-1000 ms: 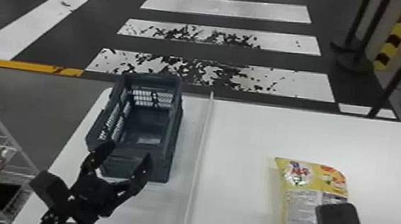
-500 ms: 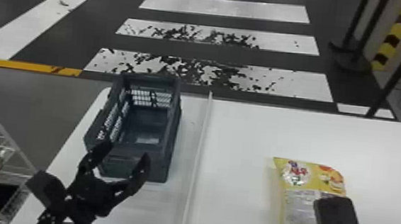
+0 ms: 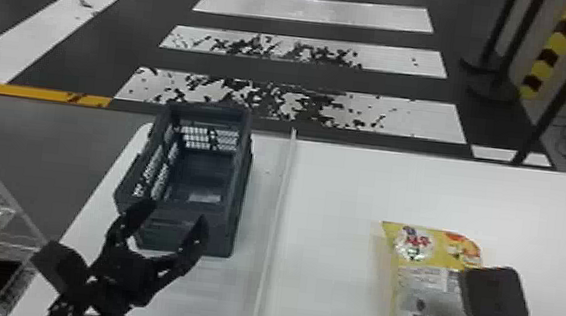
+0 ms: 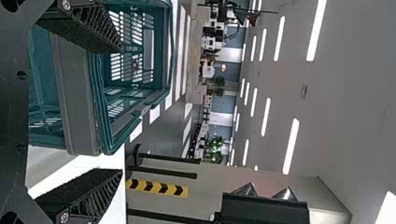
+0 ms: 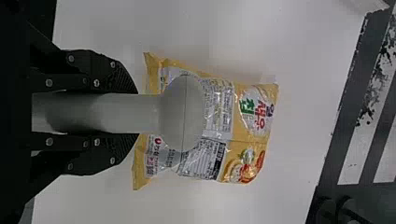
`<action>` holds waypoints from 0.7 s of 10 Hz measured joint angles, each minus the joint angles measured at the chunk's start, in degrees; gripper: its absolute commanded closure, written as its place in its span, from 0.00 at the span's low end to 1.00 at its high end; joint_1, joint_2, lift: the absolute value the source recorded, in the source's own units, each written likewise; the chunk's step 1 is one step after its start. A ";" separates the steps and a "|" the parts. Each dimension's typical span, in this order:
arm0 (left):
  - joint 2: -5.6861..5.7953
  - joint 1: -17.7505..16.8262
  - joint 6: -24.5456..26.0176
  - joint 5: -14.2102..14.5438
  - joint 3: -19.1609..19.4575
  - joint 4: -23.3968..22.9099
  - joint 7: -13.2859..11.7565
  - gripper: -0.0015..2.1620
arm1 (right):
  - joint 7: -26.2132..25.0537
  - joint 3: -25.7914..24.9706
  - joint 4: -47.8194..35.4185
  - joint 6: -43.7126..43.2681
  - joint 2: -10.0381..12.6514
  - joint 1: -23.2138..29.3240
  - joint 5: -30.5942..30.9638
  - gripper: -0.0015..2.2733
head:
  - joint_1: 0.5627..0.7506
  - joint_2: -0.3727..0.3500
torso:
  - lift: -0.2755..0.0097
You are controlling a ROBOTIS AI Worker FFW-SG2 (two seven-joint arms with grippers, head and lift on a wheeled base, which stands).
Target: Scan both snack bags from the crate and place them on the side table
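Left tool (image 3: 174, 214) gapes wide by the crate (image 3: 220, 239); right tool (image 3: 463, 312) grips the grey scanner (image 5: 182, 112) over a yellow snack bag (image 3: 422, 285)!

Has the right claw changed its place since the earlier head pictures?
Yes. Judged against the snack bag on the table, the right claw now shows higher in the head view and slightly more to the right.
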 measured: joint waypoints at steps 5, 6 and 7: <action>0.20 0.00 0.22 -0.03 0.00 -0.04 0.00 0.04 | 1.96 -13.84 -1.06 0.00 -0.61 -1.81 -3.64 0.99 | 0.70 0.47 | 0.63; 0.21 -0.01 0.27 -0.03 0.00 -0.07 -0.05 0.04 | 2.23 -18.58 -0.15 0.00 -1.60 -2.20 -7.23 0.99 | 0.70 0.42 | 0.63; 0.21 -0.06 0.28 -0.03 0.00 -0.08 -0.05 0.04 | 1.98 -21.93 1.33 -1.21 -2.24 -2.16 -9.79 0.99 | 0.70 0.38 | 0.63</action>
